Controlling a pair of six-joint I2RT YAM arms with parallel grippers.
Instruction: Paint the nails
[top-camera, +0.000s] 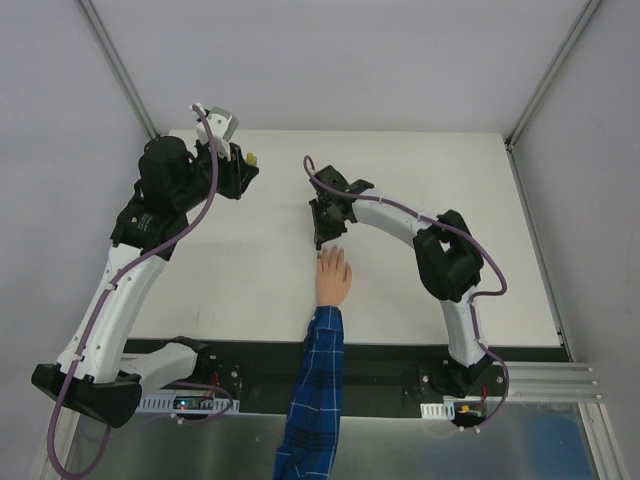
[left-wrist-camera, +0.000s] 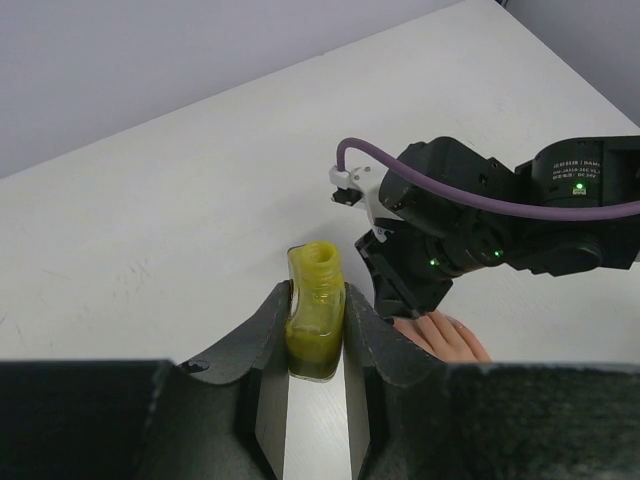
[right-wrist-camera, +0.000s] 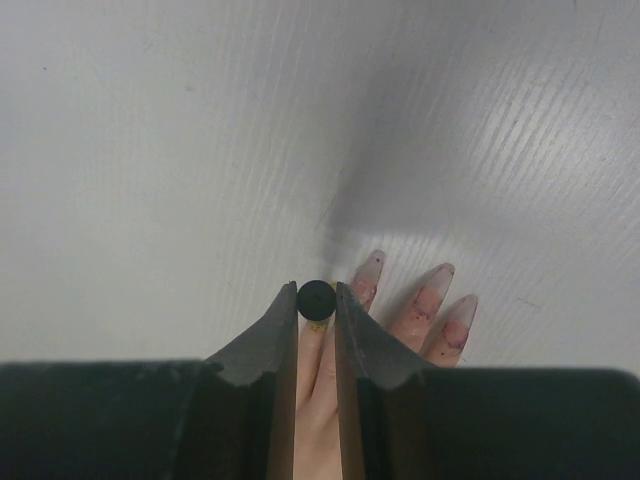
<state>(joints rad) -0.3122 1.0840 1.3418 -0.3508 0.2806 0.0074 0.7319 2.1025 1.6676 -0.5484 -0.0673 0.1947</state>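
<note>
As the right gripper (right-wrist-camera: 316, 296) is clamped on a small black round cap (right-wrist-camera: 316, 299) seen end-on, we judge this to be the brush handle, with the brush itself hidden beneath it. The mannequin hand (top-camera: 333, 278) lies palm down on the table (top-camera: 500, 200), about midway between its left and right edges and toward the near edge. Its plaid sleeve (top-camera: 315, 380) runs off that edge. The fingers point toward the far edge, so their long axis runs near to far.

The nails (right-wrist-camera: 436, 283) sit at the far ends of the fingers. From above, the right gripper hangs directly over those tips, at the leftmost finger. In the right wrist view, three nails show just right of the jaws, each with pinkish smears. The nail under the cap is covered. A yellowish patch shows below the cap, and we cannot tell whether it is bristle or polish. No thumb is visible in that view.

The left gripper (left-wrist-camera: 315, 292) is closed on the uncapped yellow-green polish bottle (left-wrist-camera: 316, 325), near the far left corner and well apart from the hand. The right arm is clearly the nearer one, and we judge that the next stroke must travel along the finger axis
</note>
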